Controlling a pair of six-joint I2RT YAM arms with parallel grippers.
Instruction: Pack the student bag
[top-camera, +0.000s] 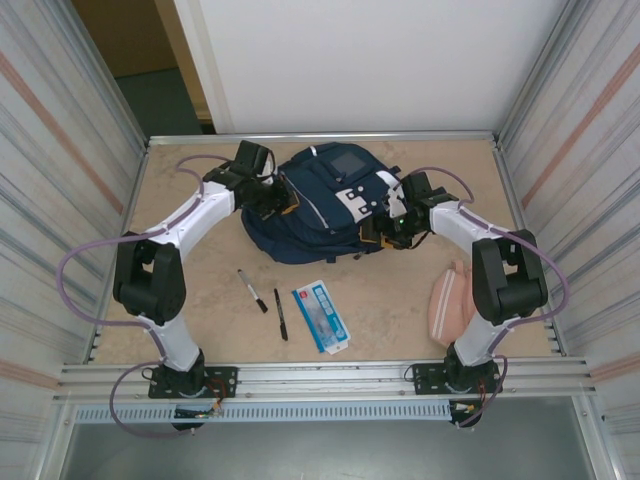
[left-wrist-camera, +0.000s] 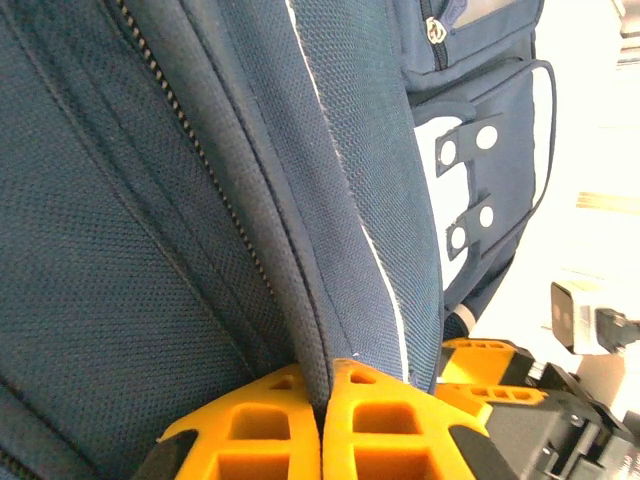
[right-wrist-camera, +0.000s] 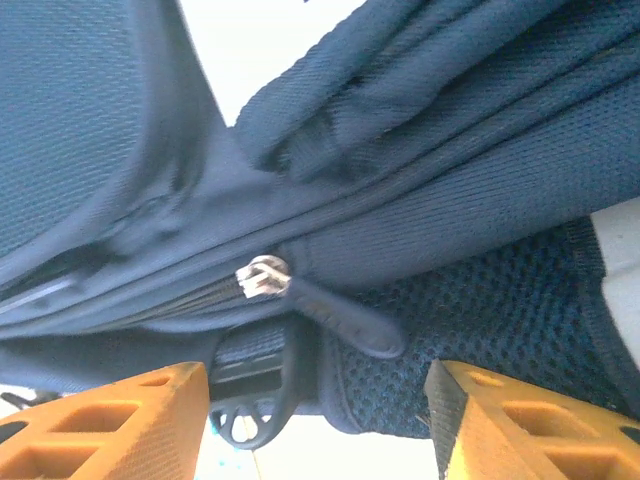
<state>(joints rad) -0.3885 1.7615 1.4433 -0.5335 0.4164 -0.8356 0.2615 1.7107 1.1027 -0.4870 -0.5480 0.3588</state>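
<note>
Navy student bag (top-camera: 312, 218), zip slider (right-wrist-camera: 262, 277) half-hidden

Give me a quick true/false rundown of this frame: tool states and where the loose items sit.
1. The left tool is shut on a fold of the student bag. True.
2. The right tool is clamped on the zipper pull. False: its jaws stand open and the pull lies between them, ungripped.
3. Two pens lie on the table, on the near side of the bag. True.
4. The pink pouch is packed inside the bag. False: it lies on the table, off to the bag's right and nearer the arm bases.
</note>
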